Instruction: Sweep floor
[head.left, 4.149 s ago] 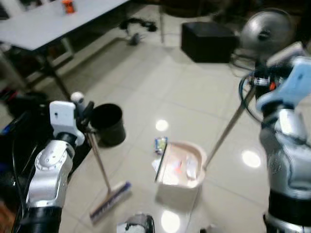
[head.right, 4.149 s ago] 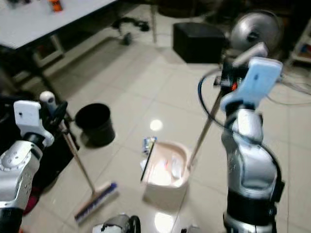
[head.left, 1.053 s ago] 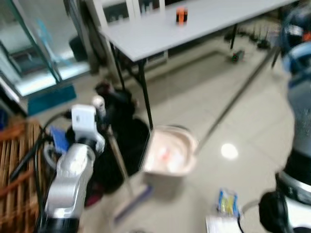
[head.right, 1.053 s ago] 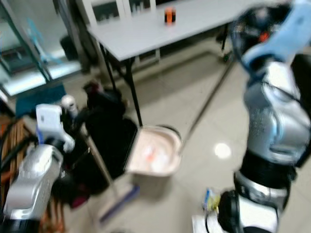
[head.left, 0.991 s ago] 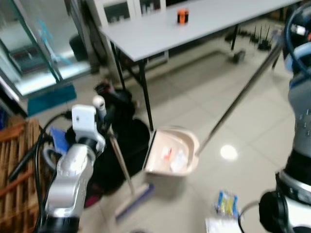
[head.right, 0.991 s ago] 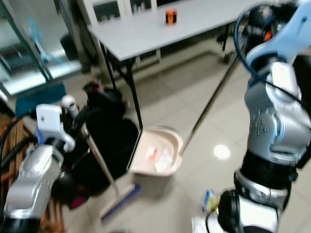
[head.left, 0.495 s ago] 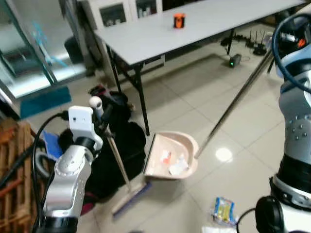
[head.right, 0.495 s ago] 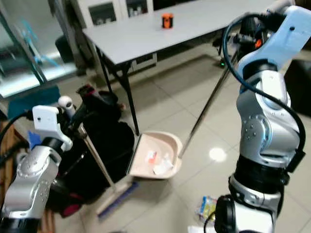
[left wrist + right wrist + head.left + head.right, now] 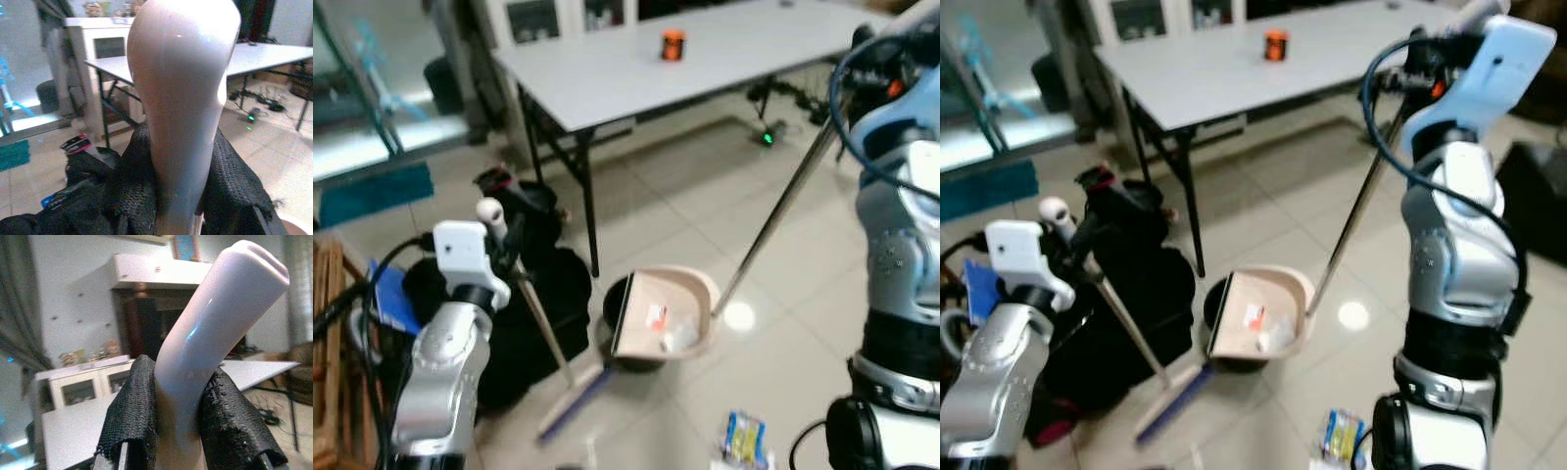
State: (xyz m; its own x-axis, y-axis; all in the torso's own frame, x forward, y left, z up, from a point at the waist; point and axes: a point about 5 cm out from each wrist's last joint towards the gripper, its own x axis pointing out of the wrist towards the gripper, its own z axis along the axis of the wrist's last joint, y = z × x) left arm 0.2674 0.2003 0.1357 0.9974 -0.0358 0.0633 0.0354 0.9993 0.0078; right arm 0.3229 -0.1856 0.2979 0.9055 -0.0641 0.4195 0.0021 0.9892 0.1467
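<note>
Glossy pale tiles cover the floor [image 9: 705, 186], throwing back bright spots of ceiling light. Over it the beige plastic dustpan [image 9: 664, 313], a deep scoop with a rounded back and a dark front lip, hangs tilted over the round black bin [image 9: 625, 338], with a few scraps of white and orange litter lying inside it. Its long thin metal pole [image 9: 773, 220] slants up to the right hand [image 9: 1420, 61], whose black fabric-covered fingers [image 9: 134, 411] are closed on the pole's smooth, bent, pale plastic grip.

The left hand [image 9: 505, 245] is likewise clamped shut, woven black pads [image 9: 132, 181] pressed on both sides of the broom [image 9: 543, 328] just under its rounded, shiny cream knob. The broom's thin stick runs down and rightward to a flat head with bluish bristles resting on the tiles, just left of the bin.

Behind the broom slumps a soft black bag [image 9: 543, 294]. A grey bench [image 9: 636, 64] on black legs carries a small orange object [image 9: 674, 43]. A crumpled blue and yellow wrapper [image 9: 742, 438] lies on the floor near the robot's base.
</note>
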